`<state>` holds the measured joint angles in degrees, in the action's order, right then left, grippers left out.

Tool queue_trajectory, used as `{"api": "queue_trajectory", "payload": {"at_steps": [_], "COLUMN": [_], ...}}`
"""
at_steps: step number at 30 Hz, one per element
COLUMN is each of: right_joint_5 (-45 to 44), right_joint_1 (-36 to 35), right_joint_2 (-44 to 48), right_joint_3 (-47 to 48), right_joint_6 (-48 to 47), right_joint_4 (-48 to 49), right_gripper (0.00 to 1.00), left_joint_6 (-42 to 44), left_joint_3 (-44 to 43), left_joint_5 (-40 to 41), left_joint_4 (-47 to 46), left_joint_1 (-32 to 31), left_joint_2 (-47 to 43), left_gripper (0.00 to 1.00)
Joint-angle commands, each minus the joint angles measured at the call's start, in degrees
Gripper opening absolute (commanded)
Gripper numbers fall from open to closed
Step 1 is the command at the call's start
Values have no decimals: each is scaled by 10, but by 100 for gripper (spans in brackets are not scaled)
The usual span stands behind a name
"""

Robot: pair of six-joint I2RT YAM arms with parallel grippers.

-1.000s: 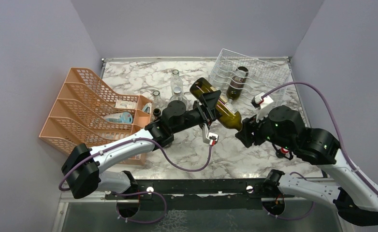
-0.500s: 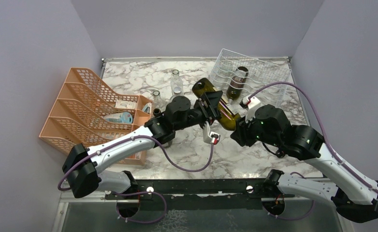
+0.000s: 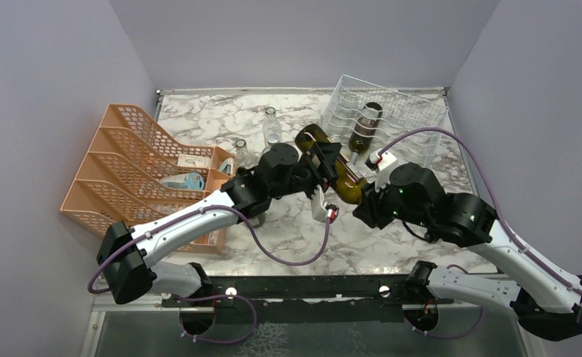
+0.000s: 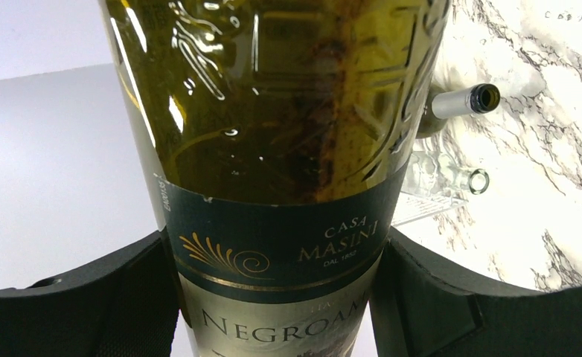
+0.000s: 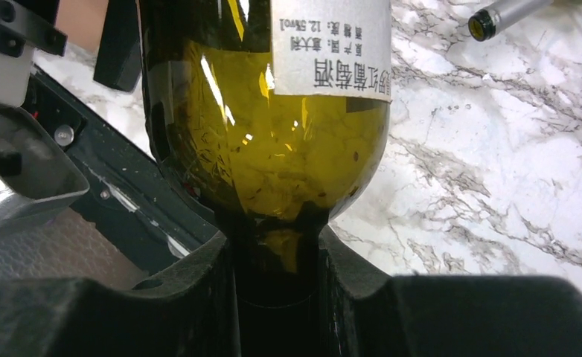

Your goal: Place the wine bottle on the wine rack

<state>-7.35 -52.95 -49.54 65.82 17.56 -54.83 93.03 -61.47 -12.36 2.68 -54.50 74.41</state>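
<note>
The wine bottle (image 3: 344, 182) is olive-green glass with a dark label and hangs tilted above the table's middle, its base toward the back left. My left gripper (image 3: 323, 162) is shut on its labelled body (image 4: 273, 111), a black finger (image 4: 124, 297) pressed against each side. My right gripper (image 3: 364, 202) is shut on the bottle's neck (image 5: 277, 260) just below the shoulder, fingers (image 5: 191, 297) tight on both sides. The silvery wire rack stands at the back right, apart from the held bottle.
A dark bottle (image 3: 364, 128) lies in the rack, its silver-capped neck (image 4: 463, 100) pointing out. Clear glass bottles (image 3: 271, 126) stand behind my left arm. An orange mesh organizer (image 3: 135, 160) fills the left side. Grey walls enclose the marble table (image 3: 295, 223).
My right gripper moved down and left onto the bottle's neck and shut on it. The left gripper kept its hold and stayed nearly in place.
</note>
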Motion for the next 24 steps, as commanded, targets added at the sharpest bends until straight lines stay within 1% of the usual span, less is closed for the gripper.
{"api": "queue_trajectory", "payload": {"at_steps": [1,6,8,10,13,15,16,17,21,24], "right_joint_5": [-110,-178,-214,-244,-262,-259,-256,-251,-229,-213], "right_joint_1": [3,4,3,3,3,3,3,3,3,3], "right_joint_2": [18,25,24,21,13,3,-2,-7,-26,-25], "right_joint_3": [13,26,30,32,25,17,11,5,-21,-57], "right_joint_6": [14,36,56,77,116,138,150,160,201,229], "right_joint_4": [43,37,23,11,2,1,1,5,19,41], "right_gripper": [1,1,1,1,1,1,1,1,1,1], "left_joint_6": [-80,-79,-102,-145,-254,-351,-421,-467,-607,-676], "left_joint_3": [6,-1,-8,-16,-18,-18,-24,-33,-77,-79], "left_joint_5": [-4,5,-1,-8,-15,-20,-20,-20,8,54], "left_joint_4": [-117,-108,-104,-111,-165,-224,-247,-259,-261,-262], "left_joint_1": [-4,-4,-5,-5,-4,-4,-4,-4,-4,-4], "left_joint_2": [-23,-26,-32,-41,-57,-66,-65,-63,-50,-54], "left_gripper": [99,99,99,99,99,99,99,98,98,98]}}
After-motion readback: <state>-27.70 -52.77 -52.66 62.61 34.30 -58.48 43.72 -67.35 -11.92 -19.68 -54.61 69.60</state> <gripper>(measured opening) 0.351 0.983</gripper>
